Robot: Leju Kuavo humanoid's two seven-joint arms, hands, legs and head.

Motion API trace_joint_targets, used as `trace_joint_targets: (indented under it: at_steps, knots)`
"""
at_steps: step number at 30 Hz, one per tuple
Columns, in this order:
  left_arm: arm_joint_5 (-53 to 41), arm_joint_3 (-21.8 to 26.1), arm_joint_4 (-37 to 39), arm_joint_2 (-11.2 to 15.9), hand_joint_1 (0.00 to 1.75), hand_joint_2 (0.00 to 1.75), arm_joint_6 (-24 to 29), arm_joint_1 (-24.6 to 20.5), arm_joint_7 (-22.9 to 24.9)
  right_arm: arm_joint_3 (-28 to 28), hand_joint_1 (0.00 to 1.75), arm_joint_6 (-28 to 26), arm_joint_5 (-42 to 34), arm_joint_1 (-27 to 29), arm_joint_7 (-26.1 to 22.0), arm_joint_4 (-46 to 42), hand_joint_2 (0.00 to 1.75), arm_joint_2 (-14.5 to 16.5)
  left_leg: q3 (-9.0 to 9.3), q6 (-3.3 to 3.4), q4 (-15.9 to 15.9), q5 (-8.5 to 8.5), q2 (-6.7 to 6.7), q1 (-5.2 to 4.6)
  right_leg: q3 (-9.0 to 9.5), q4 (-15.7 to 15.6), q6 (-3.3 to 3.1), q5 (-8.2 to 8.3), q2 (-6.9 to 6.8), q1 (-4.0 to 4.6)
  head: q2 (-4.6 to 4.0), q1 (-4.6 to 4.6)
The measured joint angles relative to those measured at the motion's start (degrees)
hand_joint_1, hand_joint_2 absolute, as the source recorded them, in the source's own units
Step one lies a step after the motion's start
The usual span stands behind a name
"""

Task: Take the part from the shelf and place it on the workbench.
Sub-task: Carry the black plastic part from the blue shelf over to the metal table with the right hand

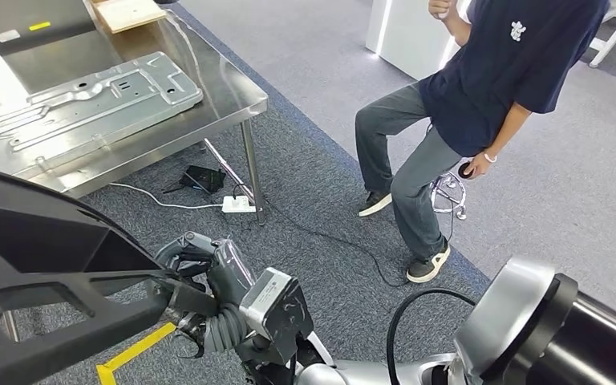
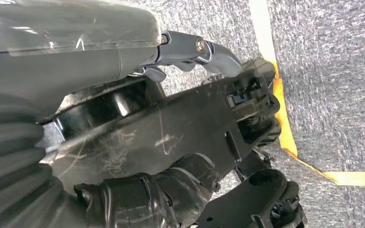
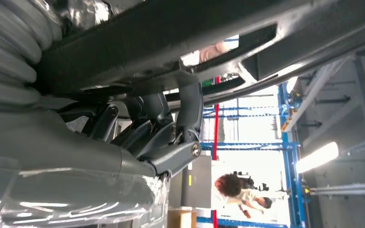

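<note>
Black part, grey carpet, yellow floor tape

Workbench edge bare — person beside.

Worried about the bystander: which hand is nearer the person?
Right. The right hand grips the part on the person's side; the left hand grips it farther off, above floor tape.

Person on stool — power strip on grey carpet.
</note>
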Motion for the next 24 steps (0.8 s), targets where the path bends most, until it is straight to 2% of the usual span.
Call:
trace_joint_targets:
  at_steps: [2,3,5,6,7,8,10,11,12,15,17,18,20,21,22,23,24]
  knots:
    - [0.0,0.0,0.0,0.0,0.0,1.75,0.0,0.0,0.0,0.0,1.75,0.0,0.1,-0.1,0.0,0.0,1.75,0.0,1.23,0.52,-1.3,0.1,0.02,0.32,-0.64,2.1,0.47,-1.07,-0.16,0.06,0.0,0.05]
    - [0.0,0.0,0.0,0.1,0.0,1.75,0.0,0.0,0.0,0.0,1.75,0.0,0.1,-0.2,0.0,-0.1,1.75,0.0,1.83,0.82,-1.8,0.03,0.06,0.5,-2.12,4.9,0.57,-2.19,-0.22,0.09,0.0,0.09]
    - [-0.1,0.0,0.0,0.1,0.0,1.75,-0.1,-0.1,0.1,0.0,1.75,0.0,0.1,-0.3,0.0,-0.1,1.75,0.0,2.46,1.24,-1.9,-0.49,0.14,0.43,-6.81,12.3,0.73,-4.53,-0.27,0.12,-0.01,0.12]
    - [-0.2,0.0,0.0,0.1,0.0,1.75,-0.2,-0.1,0.2,0.0,1.75,0.0,0.2,-0.3,0.1,-0.1,1.75,0.0,2.73,1.34,-1.9,-0.83,0.14,0.42,-8.84,14.9,0.85,-4.81,-0.27,0.07,-0.01,0.13]
    - [-0.2,0.0,0.0,0.1,0.0,1.75,-0.2,0.0,0.2,0.0,1.75,0.0,0.2,-0.3,0.1,-0.1,1.75,0.0,3.09,1.33,-1.8,-1.2,0.09,0.44,-9.98,15.7,0.96,-4.03,-0.3,0.01,-0.01,0.13]
    - [-0.3,0.0,0.0,0.1,0.0,1.75,-0.3,0.0,0.3,0.0,1.75,0.0,0.3,-0.4,0.1,-0.1,1.75,0.0,3.58,1.23,-1.8,-1.62,0.01,0.5,-10.0,14.2,1.05,-2.13,-0.32,-0.08,-0.01,0.13]
    - [-0.4,0.0,0.0,0.1,0.0,1.75,-0.3,0.0,0.3,0.0,1.75,0.0,0.4,-0.4,0.1,0.0,1.75,0.0,4.63,0.76,-1.6,-2.66,-0.18,0.62,-7.65,7.3,1.18,2.61,-0.37,-0.23,-0.01,0.11]
    - [-0.5,0.0,0.0,0.1,0.0,1.75,-0.3,0.0,0.3,0.0,1.75,0.0,0.6,-0.4,0.1,0.0,1.75,0.1,4.93,0.4,-1.3,-3.28,-0.27,0.57,-6.25,4.1,1.09,4.0,-0.36,-0.24,0.0,0.09]
    - [-0.5,0.0,0.0,0.1,0.0,1.75,-0.3,-0.1,0.3,0.0,1.75,0.0,0.7,-0.4,0.1,0.0,1.75,0.1,5.07,0.06,-1.2,-3.75,-0.29,0.51,-5.33,2.1,0.92,4.5,-0.34,-0.18,0.01,0.06]
    - [-0.5,0.0,0.0,0.1,0.0,1.75,-0.3,-0.1,0.3,0.0,1.75,0.0,1.0,-0.4,0.1,0.0,1.75,0.2,5.29,-0.68,-1.3,-4.47,-0.18,0.4,-4.69,1.0,0.03,3.9,-0.11,0.01,0.01,0.04]
    - [-0.5,0.0,0.0,0.2,0.0,1.75,-0.3,-0.2,0.3,0.0,1.75,0.0,1.1,-0.4,0.1,-0.1,1.75,0.3,4.85,-1.27,0.6,-5.52,-0.08,0.51,-4.13,0.6,-0.63,3.6,-0.13,-0.16,0.01,0.02]
    - [-0.5,0.0,0.0,0.2,0.0,1.75,-0.3,-0.2,0.2,0.0,1.75,0.0,1.1,-0.4,0.1,-0.1,1.75,0.4,3.61,-1.6,3.3,-6.64,-0.05,0.63,-3.75,0.4,-0.95,3.42,-0.22,-0.28,0.01,-0.01]
    - [-0.5,0.0,0.0,0.2,0.0,1.75,-0.3,-0.1,0.2,0.0,1.75,0.0,1.1,-0.4,0.1,-0.1,1.75,0.5,-0.98,-2.13,11.2,-9.07,0.01,0.92,-3.15,0.3,-1.32,2.88,-0.37,-0.21,0.01,-0.02]
    - [-0.5,0.0,0.0,0.2,0.0,1.75,-0.3,-0.1,0.2,0.0,1.75,0.0,1.1,-0.4,0.1,-0.1,1.75,0.5,-3.32,-2.28,14.4,-9.56,0.02,1.03,-2.83,0.3,-1.37,2.57,-0.38,-0.15,0.01,-0.01]
    - [-0.5,0.0,0.0,0.2,0.0,1.75,-0.3,-0.1,0.1,0.0,1.75,0.0,1.1,-0.4,0.1,-0.1,1.75,0.5,-4.91,-2.35,15.8,-8.98,0.03,1.1,-2.41,0.3,-1.37,2.21,-0.35,-0.1,0.01,-0.01]
    - [-0.5,0.0,0.0,0.2,0.0,1.75,-0.3,-0.1,0.1,0.0,1.75,0.0,1.1,-0.4,0.1,-0.1,1.75,0.5,-5.39,-2.31,14.9,-7.16,0.04,1.14,-1.84,0.3,-1.35,1.83,-0.3,-0.07,0.01,-0.01]
    - [-0.5,0.0,0.0,0.2,0.0,1.75,-0.3,-0.1,0.1,0.0,1.75,0.0,1.1,-0.4,0.1,-0.1,1.75,0.5,-4.93,-2.15,12.0,-4.42,0.04,1.15,-1.16,0.3,-1.31,1.4,-0.21,-0.04,0.01,-0.01]
